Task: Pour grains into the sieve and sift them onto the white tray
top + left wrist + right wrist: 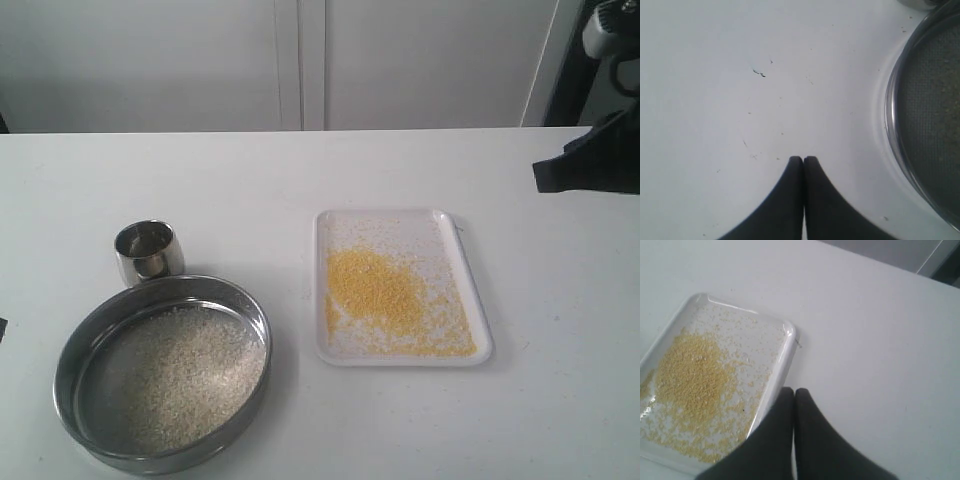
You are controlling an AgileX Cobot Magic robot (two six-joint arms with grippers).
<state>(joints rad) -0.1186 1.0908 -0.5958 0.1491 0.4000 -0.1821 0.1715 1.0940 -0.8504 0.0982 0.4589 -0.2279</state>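
Note:
The wide steel sieve [162,375] rests on the table at the front left, holding pale rice-like grains [195,375] on its mesh. To its right lies the white tray [470,300], with yellow millet grains [375,290] heaped and scattered on it. My left gripper [803,159] is shut and empty over bare table, with the sieve's rim [892,125] off to one side. In the right wrist view my right gripper [794,391] is shut and empty beside the tray's rim [785,347]. The right arm [590,160] shows only at the exterior view's right edge.
A small steel cup [148,250] stands upright just behind the sieve, and nothing shows in it. White wall panels rise behind the table's far edge. The table top is plain white.

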